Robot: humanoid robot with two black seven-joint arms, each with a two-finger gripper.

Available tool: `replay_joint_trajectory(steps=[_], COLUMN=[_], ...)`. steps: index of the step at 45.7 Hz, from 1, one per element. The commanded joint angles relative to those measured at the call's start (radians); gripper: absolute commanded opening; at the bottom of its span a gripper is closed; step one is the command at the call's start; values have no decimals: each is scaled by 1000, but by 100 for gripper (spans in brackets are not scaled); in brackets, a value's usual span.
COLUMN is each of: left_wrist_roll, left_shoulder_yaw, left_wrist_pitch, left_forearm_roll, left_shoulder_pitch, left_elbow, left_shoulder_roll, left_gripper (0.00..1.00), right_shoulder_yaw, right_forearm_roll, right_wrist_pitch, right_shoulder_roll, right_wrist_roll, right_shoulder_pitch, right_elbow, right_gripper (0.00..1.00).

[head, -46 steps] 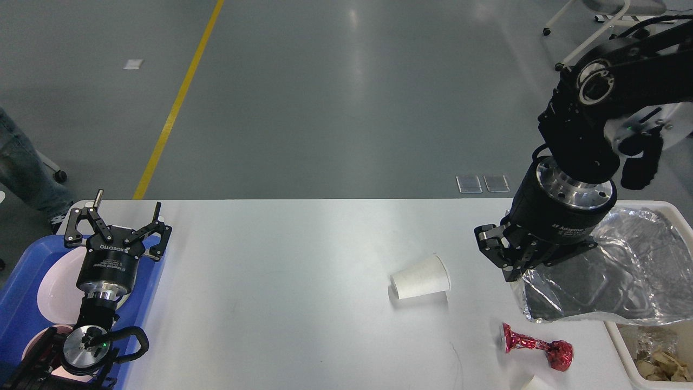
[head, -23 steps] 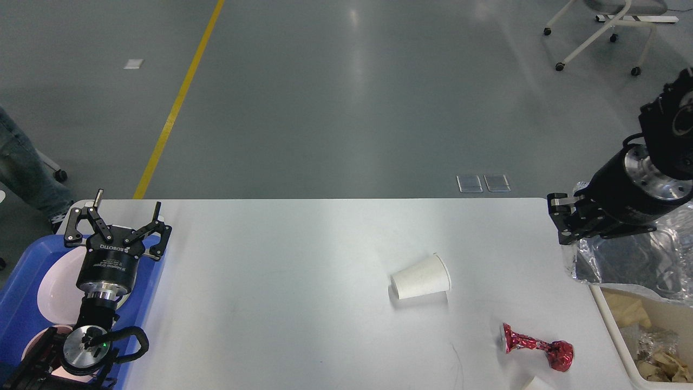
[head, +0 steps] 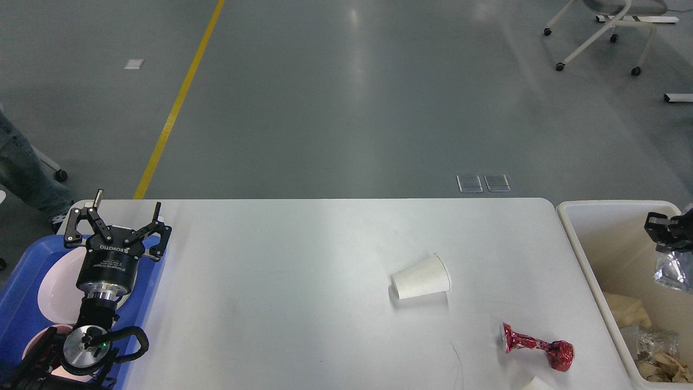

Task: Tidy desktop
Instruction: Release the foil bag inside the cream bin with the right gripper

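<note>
Table [head: 303, 303], white with rounded corners, fills the near half of the view and carries litter on its right side: a white paper cup [head: 420, 277] on its side, a crumpled red foil wrapper [head: 536, 346] nearer and further right, and a sliver of something white [head: 533, 383] at the near edge, too cut off to name. Just beside the table's right end stands a cream bin [head: 584, 254] with paper and foil scraps inside. Over it, at the right edge, hangs the right end effector [head: 668, 237], silvery foil [head: 673, 272] dangling beneath; whether it grips the foil I cannot tell. At the far left, the left end effector [head: 116, 227] is spread wide and empty above a blue tray [head: 21, 292] holding pale dishes. Judging by this, foil disposal is in hand; next the cup calls for a reach leftward and a grasp across its wall.
</note>
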Motion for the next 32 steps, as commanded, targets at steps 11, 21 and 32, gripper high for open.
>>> replay_joint_trajectory(steps=[11,21,32], left_wrist_roll=[0,0,0], left_shoulder_yaw=[0,0,0], left_wrist_pitch=[0,0,0], left_forearm_roll=[0,0,0], left_shoulder_pitch=[0,0,0], left_elbow=[0,0,0], left_shoulder_roll=[0,0,0], left_gripper=[97,97,97], right_shoulder_yaw=[584,852,906], right_forearm_roll=[12,14,14], right_wrist_pitch=[-51,-152,-261], right_shoulder_roll=[70,223,348], right_wrist_roll=[-7,-15,-30], right_shoulder_pitch=[-699,-891,-937], right_elbow=[-638,-862,-940], right_gripper=[0,0,0])
